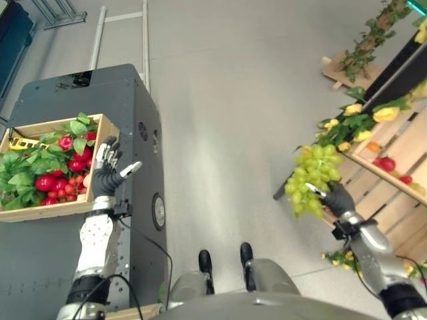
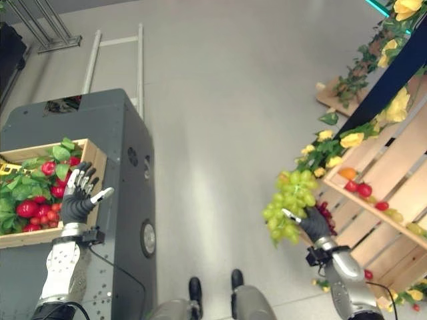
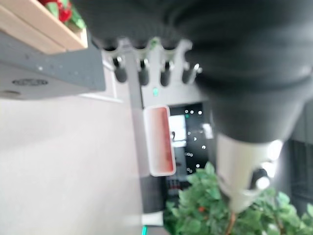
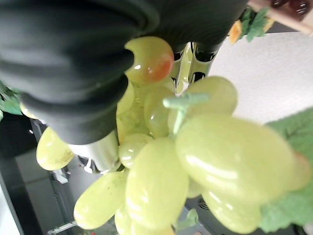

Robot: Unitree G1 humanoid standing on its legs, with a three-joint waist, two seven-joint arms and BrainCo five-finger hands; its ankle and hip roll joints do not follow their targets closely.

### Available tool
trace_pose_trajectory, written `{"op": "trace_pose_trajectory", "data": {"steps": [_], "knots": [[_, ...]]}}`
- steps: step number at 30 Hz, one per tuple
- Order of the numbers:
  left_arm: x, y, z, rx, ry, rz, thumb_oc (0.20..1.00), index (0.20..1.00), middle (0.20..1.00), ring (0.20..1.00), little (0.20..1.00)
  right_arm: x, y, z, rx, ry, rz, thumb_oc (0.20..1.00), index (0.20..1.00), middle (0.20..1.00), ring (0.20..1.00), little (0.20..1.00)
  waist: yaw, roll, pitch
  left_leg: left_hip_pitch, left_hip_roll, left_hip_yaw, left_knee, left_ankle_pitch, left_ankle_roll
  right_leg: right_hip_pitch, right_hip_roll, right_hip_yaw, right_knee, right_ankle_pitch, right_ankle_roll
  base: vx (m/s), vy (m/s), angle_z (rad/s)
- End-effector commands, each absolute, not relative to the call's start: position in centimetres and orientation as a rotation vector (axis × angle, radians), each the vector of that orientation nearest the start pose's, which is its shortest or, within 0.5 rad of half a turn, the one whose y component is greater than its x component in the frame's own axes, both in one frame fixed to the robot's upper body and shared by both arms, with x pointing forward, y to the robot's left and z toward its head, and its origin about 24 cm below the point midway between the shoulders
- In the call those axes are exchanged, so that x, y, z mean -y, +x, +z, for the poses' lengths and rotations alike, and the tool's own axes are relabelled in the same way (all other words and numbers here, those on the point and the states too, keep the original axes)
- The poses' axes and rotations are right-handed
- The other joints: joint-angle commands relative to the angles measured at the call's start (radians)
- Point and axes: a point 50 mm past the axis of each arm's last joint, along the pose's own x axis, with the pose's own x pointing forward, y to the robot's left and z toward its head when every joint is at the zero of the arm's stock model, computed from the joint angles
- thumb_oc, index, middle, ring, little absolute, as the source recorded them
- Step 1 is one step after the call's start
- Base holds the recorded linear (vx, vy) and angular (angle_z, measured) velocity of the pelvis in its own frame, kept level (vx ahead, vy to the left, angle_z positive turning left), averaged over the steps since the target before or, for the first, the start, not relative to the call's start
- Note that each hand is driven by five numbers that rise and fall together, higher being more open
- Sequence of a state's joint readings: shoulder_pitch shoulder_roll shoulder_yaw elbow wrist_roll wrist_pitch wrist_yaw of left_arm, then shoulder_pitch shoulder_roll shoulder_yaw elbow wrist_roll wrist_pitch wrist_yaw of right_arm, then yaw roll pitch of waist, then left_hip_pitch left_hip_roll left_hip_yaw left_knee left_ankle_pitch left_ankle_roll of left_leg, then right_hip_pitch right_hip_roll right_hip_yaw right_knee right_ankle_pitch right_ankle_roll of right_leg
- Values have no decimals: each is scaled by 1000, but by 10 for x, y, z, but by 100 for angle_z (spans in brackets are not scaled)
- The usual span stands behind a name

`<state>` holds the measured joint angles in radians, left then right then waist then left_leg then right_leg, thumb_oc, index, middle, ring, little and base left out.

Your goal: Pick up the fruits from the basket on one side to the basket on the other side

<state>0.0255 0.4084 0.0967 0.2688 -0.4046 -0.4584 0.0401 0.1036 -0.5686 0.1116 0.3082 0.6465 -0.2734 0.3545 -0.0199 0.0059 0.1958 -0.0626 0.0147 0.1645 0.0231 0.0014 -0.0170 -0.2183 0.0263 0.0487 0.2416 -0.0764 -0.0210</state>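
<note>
Right hand [image 1: 339, 197] first: fingers and thumb curled round a bunch of green grapes [image 1: 311, 177], and the right wrist view shows the plump grapes pressed against the palm. The bunch hangs in the air, being brought to the slatted wooden stand [image 1: 393, 167] on the robot's right, over the grey floor [image 1: 233, 100] and near the stand's front edge. So the pick looks done; setting it down on the stand is what is left for this one.

Over to the left hand [image 1: 107, 175]: fingers straight and spread, thumb out, holding nothing, poised at the near corner of the wooden crate [image 1: 101, 124]. That crate sits on a dark grey cabinet [image 1: 133, 100], which serves as the counter here, and it holds red fruit [image 1: 45, 183] among green leaves [image 1: 20, 175]. By my reading that is the source side, and it is still well filled.

Back on the stand, more fruit lies: red pieces [image 1: 387, 163], something orange [image 2: 347, 173], and a dark cluster [image 2: 325, 215] just behind the grapes in the right eye view. Yellow flowers and leafy vines [image 1: 363, 115] trail along the stand's edge.

In the way? Open floor between the two sides, well apart. The crate's crowded leaves leave little bare room, and the left hand hovers right at the crate's corner.
</note>
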Motion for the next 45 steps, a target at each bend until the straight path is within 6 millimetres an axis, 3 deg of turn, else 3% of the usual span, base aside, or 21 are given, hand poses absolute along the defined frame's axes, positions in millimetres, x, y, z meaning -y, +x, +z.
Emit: {"op": "trace_pose_trajectory", "data": {"steps": [1,4,5,11,17,21,23,29,30,31,32,34,36,38,39,40,43,45], "knots": [[-286,232,65,310,111,265,1000,1000,1000,1000,1000,244,226,24,-28,30,334,200,200,200,200,200,-17,-37,-41,-2,-1,14,104,-113,-10,77,-36,44,-98,33,133,0,0,0],[-286,232,65,308,112,264,1000,1000,1000,1000,1000,243,222,12,-85,8,337,200,200,200,200,200,-16,-41,-39,-3,-2,15,107,-114,-10,77,-35,45,-97,33,133,0,0,0],[-286,232,64,304,111,265,1000,1000,1000,1000,1000,249,218,-1,-139,21,279,200,200,200,200,200,-15,-42,-38,-3,-2,14,109,-115,-10,78,-35,43,-98,33,132,0,0,0],[-286,234,67,310,99,265,1000,1000,1000,1000,1000,268,214,-23,-208,59,63,200,200,200,200,200,-15,-33,-13,-23,-1,6,133,-120,-11,54,-36,41,-73,25,127,-16,1,0],[-277,244,76,346,89,225,1000,1000,1000,1000,1000,285,232,-20,-184,51,-111,200,200,200,200,200,-9,-7,47,-96,-6,-4,172,-120,-9,-25,-40,33,-22,25,129,-112,6,0],[-269,252,86,388,76,195,1000,1000,1000,1000,1000,297,252,-5,-132,49,-215,200,200,200,200,200,3,16,97,-165,-7,-5,223,-123,-11,-82,-45,29,11,26,127,-105,-3,2],[-262,256,93,421,63,178,1000,1000,1000,1000,1000,306,269,12,-77,22,-281,200,200,200,200,200,9,37,141,-208,-9,-2,251,-125,-10,-126,-44,30,35,28,123,-108,11,5],[-253,263,100,464,30,180,1000,1000,1000,1000,1000,318,296,42,22,45,-440,200,200,200,200,200,17,56,194,-267,-5,11,278,-123,-8,-199,-39,51,71,35,123,-85,6,-3],[-250,265,102,475,23,182,1000,1000,1000,1000,1000,324,306,61,84,66,-493,200,200,200,200,200,19,65,214,-287,-5,18,286,-124,-8,-224,-38,57,82,36,122,-73,12,-6],[-250,265,102,477,23,183,1000,1000,1000,1000,1000,324,307,61,86,66,-493,200,200,200,200,200,20,66,215,-289,-4,19,288,-125,-8,-226,-38,58,84,36,123,-102,20,-8],[-249,266,103,479,21,184,1000,1000,1000,1000,1000,334,313,77,117,52,-540,200,200,200,200,200,24,72,236,-312,-4,23,300,-124,-8,-248,-39,61,93,36,121,-46,2,-8],[-248,267,105,489,14,184,1000,1000,1000,1000,1000,337,318,88,138,38,-548,200,200,200,200,200,26,74,247,-325,-5,25,308,-125,-8,-260,-37,63,99,36,120,-50,-5,-8],[-247,269,109,511,8,195,1000,1000,1000,1000,1000,348,327,117,204,13,-600,200,200,200,200,200,28,86,279,-357,-4,27,329,-127,-8,-294,-34,64,120,33,115,-32,-14,-2],[-247,269,109,512,7,196,1000,1000,1000,1000,1000,349,327,118,205,12,-601,200,200,200,200,200,27,88,281,-358,-4,25,336,-136,-8,-294,-34,63,128,24,116,0,0,0],[-247,270,112,527,7,202,1000,1000,1000,1000,1000,352,330,136,264,10,-626,200,200,200,200,200,26,92,297,-380,-1,24,350,-135,-11,-316,-33,63,142,22,110,-20,-32,0],[-247,270,112,527,7,203,1000,1000,1000,1000,1000,352,330,136,264,10,-626,200,200,200,200,200,26,92,297,-382,-1,23,351,-135,-11,-317,-32,62,143,22,110,-24,-61,-1],[-245,273,107,501,9,200,1000,1000,1000,1000,1000,371,332,173,333,-16,-724,200,200,200,200,200,30,99,318,-420,5,16,366,-129,-20,-350,-30,56,154,17,102,-13,-65,-1],[-243,274,108,501,12,193,1000,1000,1000,1000,1000,375,332,182,349,-11,-742,200,200,200,200,200,31,100,321,-426,5,13,366,-127,-21,-354,-29,56,154,18,102,-3,-43,6]]}}
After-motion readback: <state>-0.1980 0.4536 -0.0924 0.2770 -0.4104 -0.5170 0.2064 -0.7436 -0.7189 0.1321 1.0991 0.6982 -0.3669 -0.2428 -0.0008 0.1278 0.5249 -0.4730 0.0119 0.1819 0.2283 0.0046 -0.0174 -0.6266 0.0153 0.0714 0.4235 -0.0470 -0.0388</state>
